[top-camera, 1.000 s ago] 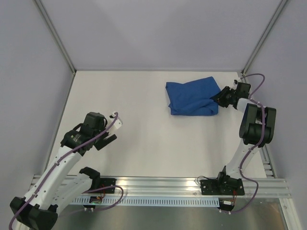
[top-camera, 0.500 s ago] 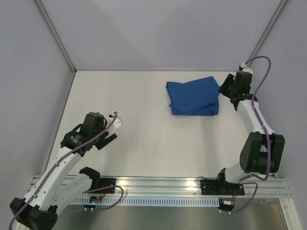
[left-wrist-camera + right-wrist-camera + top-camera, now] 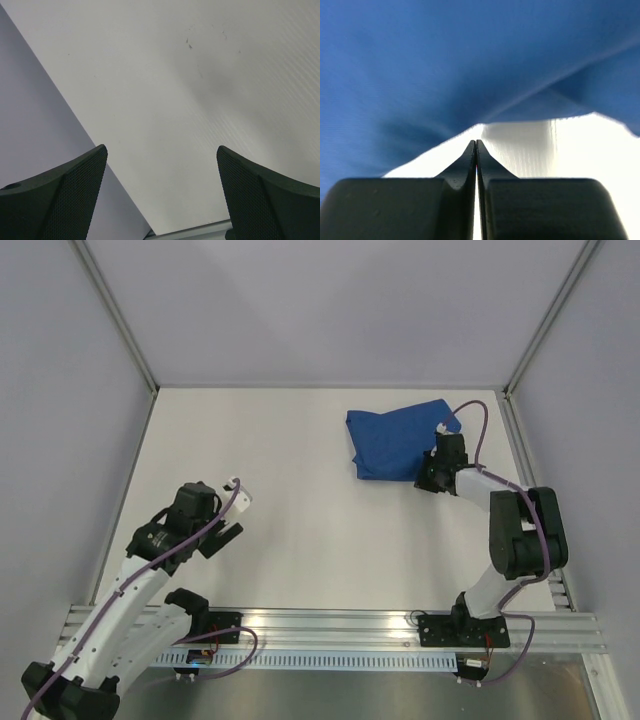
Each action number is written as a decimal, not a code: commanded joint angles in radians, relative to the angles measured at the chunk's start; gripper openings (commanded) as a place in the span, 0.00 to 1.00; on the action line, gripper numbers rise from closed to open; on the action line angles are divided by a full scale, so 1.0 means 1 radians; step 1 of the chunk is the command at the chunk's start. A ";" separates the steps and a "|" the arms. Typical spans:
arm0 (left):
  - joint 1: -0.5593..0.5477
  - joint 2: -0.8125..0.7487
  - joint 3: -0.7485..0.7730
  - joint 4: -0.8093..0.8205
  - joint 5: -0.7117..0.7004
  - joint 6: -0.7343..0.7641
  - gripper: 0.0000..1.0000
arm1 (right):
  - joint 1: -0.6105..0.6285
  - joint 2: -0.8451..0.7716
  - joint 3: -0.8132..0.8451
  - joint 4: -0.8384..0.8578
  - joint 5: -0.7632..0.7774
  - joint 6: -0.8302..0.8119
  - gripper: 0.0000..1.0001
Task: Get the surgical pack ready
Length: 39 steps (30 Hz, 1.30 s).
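The surgical pack is a folded royal-blue drape [image 3: 398, 440] lying on the white table [image 3: 300, 510] at the back right. My right gripper [image 3: 428, 480] sits low at the drape's near right corner. In the right wrist view its jaws are pressed together [image 3: 476, 143] with nothing between them, and the tips stop just short of the blue fabric's edge [image 3: 445, 60]. My left gripper [image 3: 232, 531] hangs over the bare table at the front left, far from the drape. It is open and empty in the left wrist view [image 3: 160, 152].
Grey walls and slanted frame posts [image 3: 118, 320] close in the table on three sides. An aluminium rail [image 3: 330, 625] with both arm bases runs along the near edge. The left wrist view shows the table's left edge against the wall [image 3: 60, 105].
My right arm has swung from the drape's far right edge down to its near right corner, gripper shut. My left gripper has barely moved.
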 commanded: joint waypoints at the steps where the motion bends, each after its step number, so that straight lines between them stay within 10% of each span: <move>1: 0.008 -0.007 -0.003 0.035 -0.003 -0.041 0.98 | 0.008 -0.032 0.015 0.037 -0.021 0.017 0.00; 8: 0.011 -0.045 -0.068 0.044 -0.012 -0.064 0.99 | 0.009 -0.271 0.016 -0.087 0.040 0.014 0.10; 12: 0.015 -0.050 -0.123 0.044 -0.038 -0.109 0.99 | 0.008 -0.412 -0.034 -0.160 0.081 0.002 0.75; 15: 0.017 -0.068 -0.149 0.029 -0.041 -0.132 0.99 | 0.009 -0.504 -0.085 -0.214 0.119 0.017 1.00; 39: 0.199 -0.120 -0.186 0.050 0.013 -0.106 1.00 | 0.009 -1.038 -0.461 -0.181 -0.115 0.074 1.00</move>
